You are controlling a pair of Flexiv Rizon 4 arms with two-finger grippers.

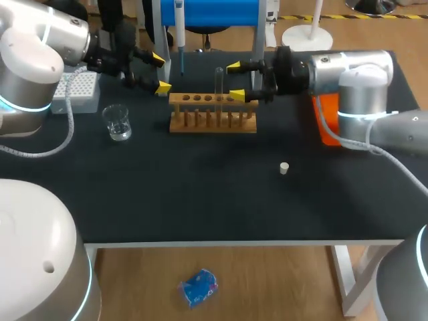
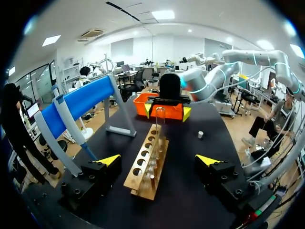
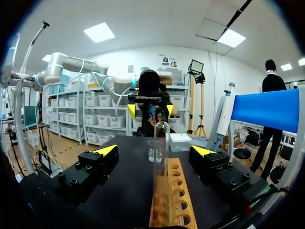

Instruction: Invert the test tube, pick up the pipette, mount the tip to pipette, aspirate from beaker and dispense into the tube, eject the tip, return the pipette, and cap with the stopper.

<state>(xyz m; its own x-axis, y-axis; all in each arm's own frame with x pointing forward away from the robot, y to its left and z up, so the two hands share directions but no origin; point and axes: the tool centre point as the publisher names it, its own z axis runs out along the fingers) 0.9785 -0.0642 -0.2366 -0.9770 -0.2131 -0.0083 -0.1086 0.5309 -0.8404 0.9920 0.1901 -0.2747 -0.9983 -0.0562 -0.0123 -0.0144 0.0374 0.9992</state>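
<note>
Both arms hang low over the far half of the counter [image 1: 200, 194], facing each other across the wooden rack [image 1: 212, 122]. The test tube [image 1: 219, 80] stands upright in one of the rack's middle holes, touched by nothing. From the right wrist its upper end looks rounded, so I take it to be sitting mouth-down, though I can't be sure through the glass.

The right jaws are spread wide and level with the tube's upper half, the tube just ahead of their yellow tips [image 1: 235, 67] and not yet between them. The left jaws are likewise open and empty, off the rack's other end.

The pipette [image 1: 179, 27] hangs on its blue stand [image 1: 214, 12] behind the rack. The beaker [image 1: 118, 124] and tip box [image 1: 79, 90] sit to the left, and the stopper [image 1: 284, 168] lies alone nearer the front.

So this looks like the very first step — turning the tube over. I'd say the right arm needs to ease forward until the glass sits between its fingers, then close gently. After that it must lift straight up clear of the hole before rolling the wrist — any sideways pull could tip the light rack.
</note>
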